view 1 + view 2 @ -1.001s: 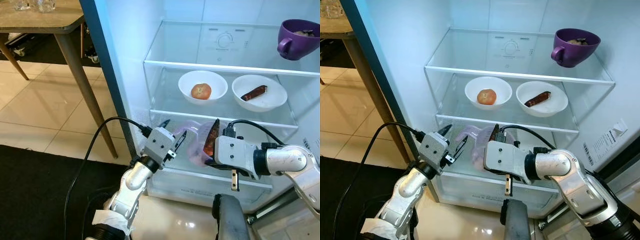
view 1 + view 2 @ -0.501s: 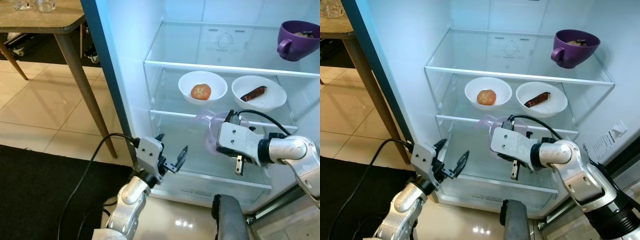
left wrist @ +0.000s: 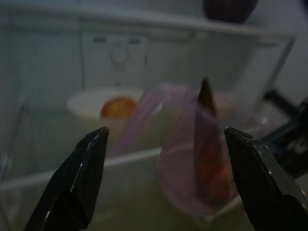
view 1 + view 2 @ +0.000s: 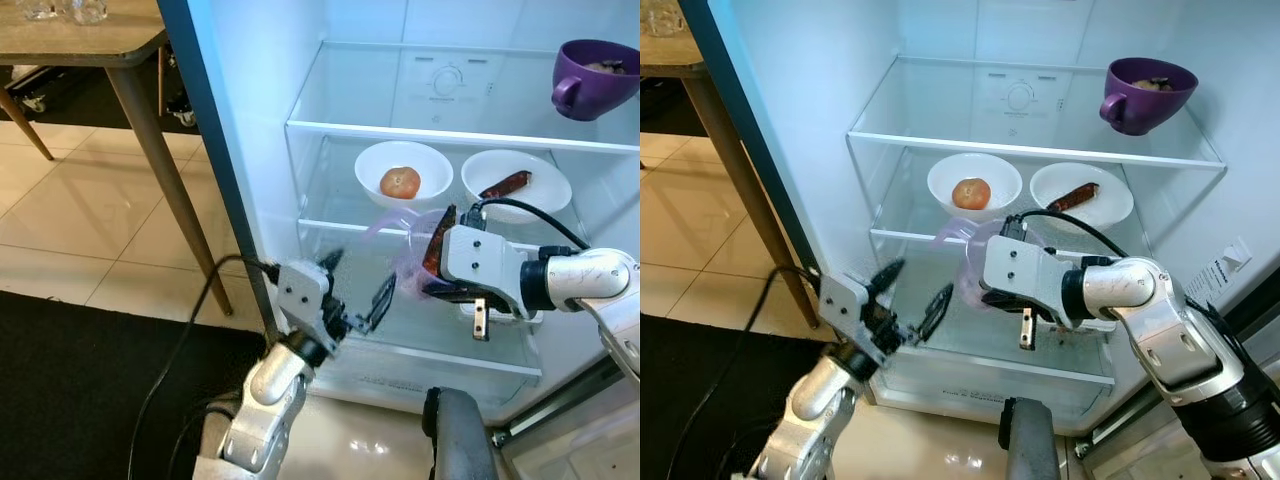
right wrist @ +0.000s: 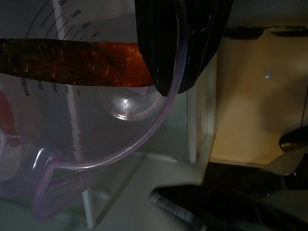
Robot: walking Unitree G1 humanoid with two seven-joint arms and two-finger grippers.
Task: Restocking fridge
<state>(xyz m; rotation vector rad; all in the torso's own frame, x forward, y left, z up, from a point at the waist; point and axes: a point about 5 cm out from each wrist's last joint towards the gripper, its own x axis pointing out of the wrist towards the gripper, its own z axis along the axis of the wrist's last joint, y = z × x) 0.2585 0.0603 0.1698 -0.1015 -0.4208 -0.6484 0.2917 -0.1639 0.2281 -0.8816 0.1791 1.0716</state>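
Observation:
A clear, purple-tinted measuring jug with an orange carrot standing in it hangs tilted over the fridge's lower glass shelf. My right gripper is shut on the jug's rim; the right wrist view shows black fingers pinching the rim next to the carrot. My left gripper is open at the shelf's front left, a short way from the jug and not touching it. Its wrist view looks between its fingertips at the jug.
On the middle shelf stand a white bowl holding a round orange-brown item and a white bowl holding a brown stick-shaped item. A purple mug sits on the top shelf. A wooden table and a black rug lie to the left.
My right gripper carried the jug up and deeper over the lower shelf. My left gripper let go of the jug's side, dropped away, then rose again, open.

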